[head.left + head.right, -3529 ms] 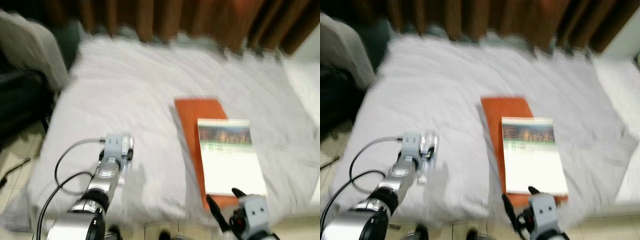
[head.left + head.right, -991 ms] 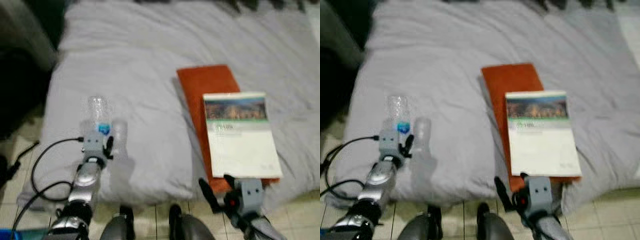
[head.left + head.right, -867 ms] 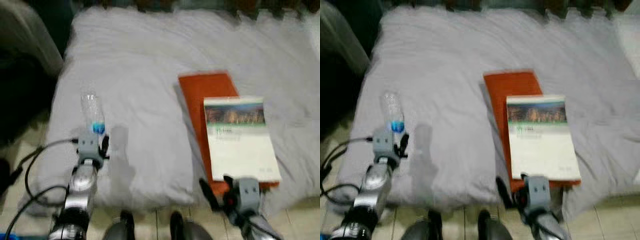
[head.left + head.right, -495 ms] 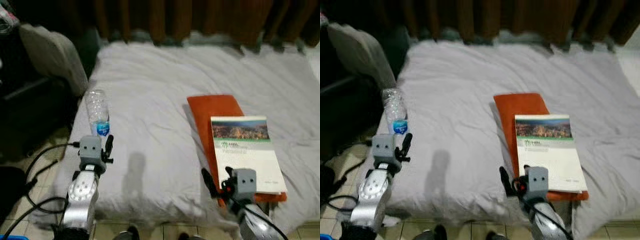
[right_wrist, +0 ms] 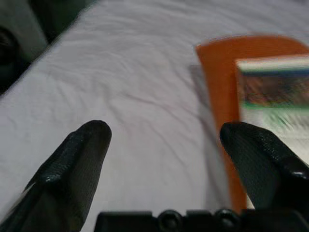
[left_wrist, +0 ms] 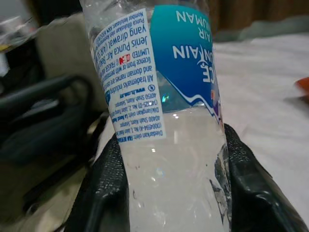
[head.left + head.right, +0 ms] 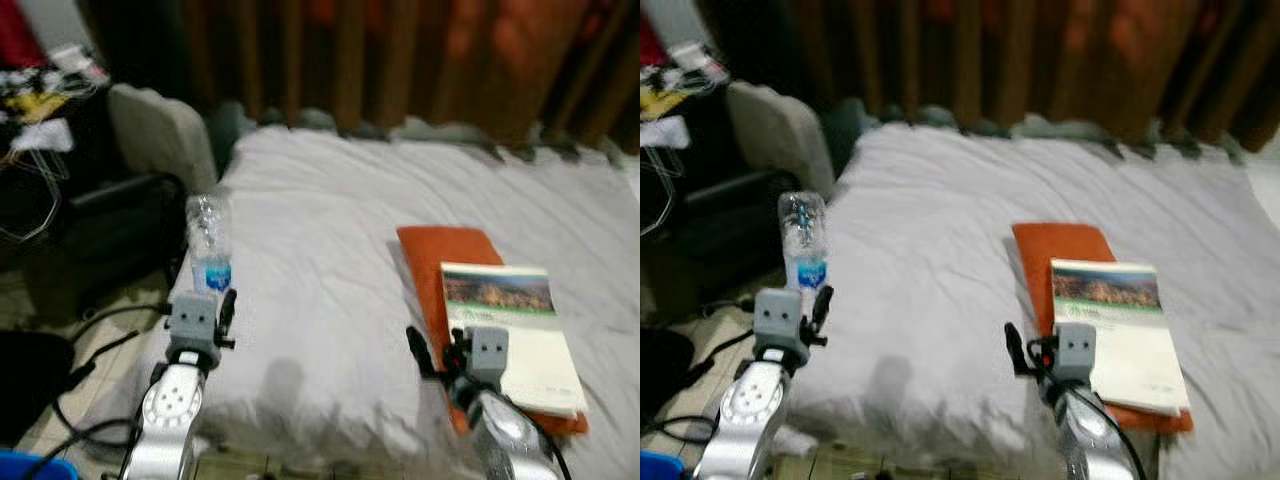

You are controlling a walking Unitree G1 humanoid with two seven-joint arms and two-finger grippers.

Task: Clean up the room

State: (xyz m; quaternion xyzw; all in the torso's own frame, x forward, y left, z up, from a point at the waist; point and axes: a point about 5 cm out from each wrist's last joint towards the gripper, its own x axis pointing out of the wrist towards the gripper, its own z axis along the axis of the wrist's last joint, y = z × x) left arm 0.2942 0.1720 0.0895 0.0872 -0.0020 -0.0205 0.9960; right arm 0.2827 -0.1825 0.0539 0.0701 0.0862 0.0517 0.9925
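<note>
We are holding the water bottle (image 7: 207, 243) upside down in our left pincer (image 6: 169, 193), clamped on it, at the bed's (image 7: 330, 220) left edge; our right pincer (image 5: 169, 159) is hanging apart, empty; we should keep it vertical while carrying

A bed (image 7: 330, 220) under a rumpled white sheet stands before brown curtains (image 7: 380, 60). A grey chair (image 7: 155, 135) sits at its left, and cables (image 7: 90, 360) trail over the tiled floor (image 7: 95, 375).

One plastic bottle (image 7: 210, 247); one white-covered book (image 7: 508, 335); one orange cushion (image 7: 440, 252); one bed (image 7: 330, 230); one chair (image 7: 150, 135)
</note>
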